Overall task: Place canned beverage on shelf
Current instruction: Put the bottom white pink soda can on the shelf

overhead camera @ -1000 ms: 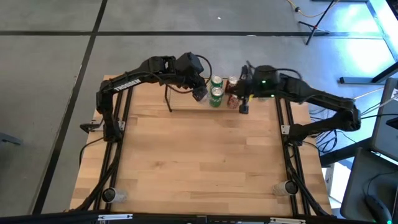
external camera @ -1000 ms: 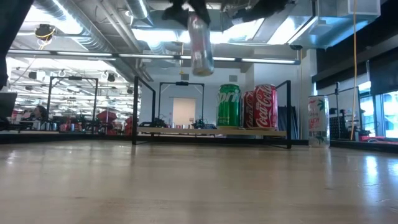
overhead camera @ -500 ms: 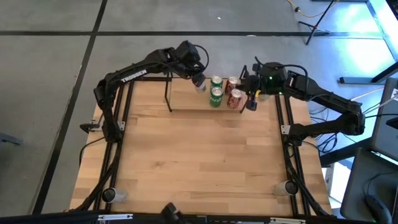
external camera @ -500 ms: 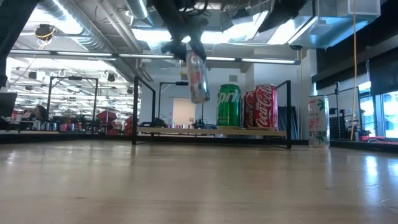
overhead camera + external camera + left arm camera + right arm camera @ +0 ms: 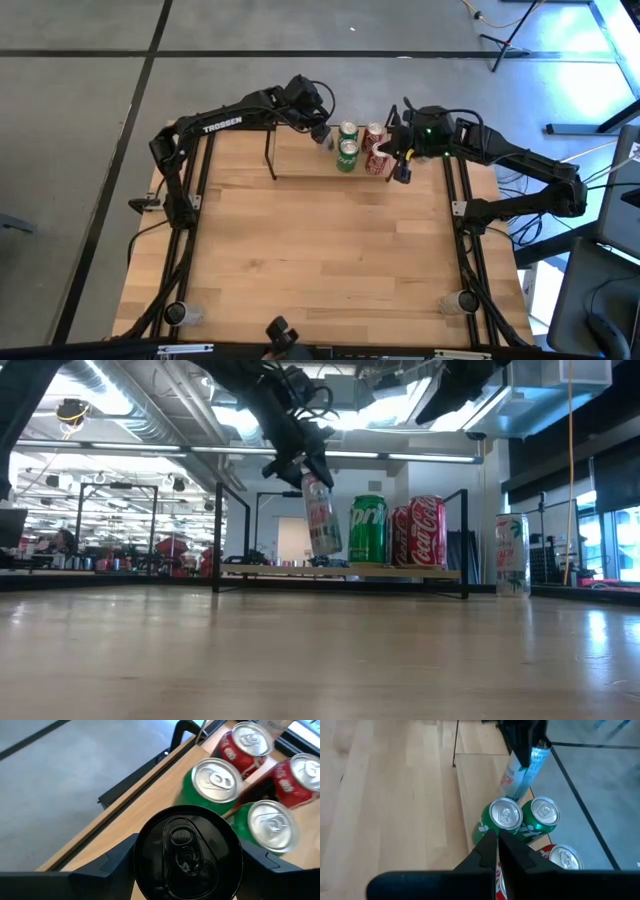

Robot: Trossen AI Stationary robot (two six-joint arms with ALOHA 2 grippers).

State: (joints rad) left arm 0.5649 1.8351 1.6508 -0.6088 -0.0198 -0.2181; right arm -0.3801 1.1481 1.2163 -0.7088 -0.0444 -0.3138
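the left gripper (image 5: 298,465) clamps a slim can (image 5: 321,515), tilted, hanging over the shelf (image 5: 340,571) just beside its green can (image 5: 367,530); next, straighten and lower it onto the board. the right gripper (image 5: 402,172), pinched empty, waits past the red cans (image 5: 420,531)

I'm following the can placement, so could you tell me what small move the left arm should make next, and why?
Probably lower it a little and straighten it. The left gripper holds the slim can by its top, tilted, its base apparently just above the shelf board, beside the green can. The board under it looks bare, so setting it down upright before releasing seems right. The right gripper waits shut near the red cans.
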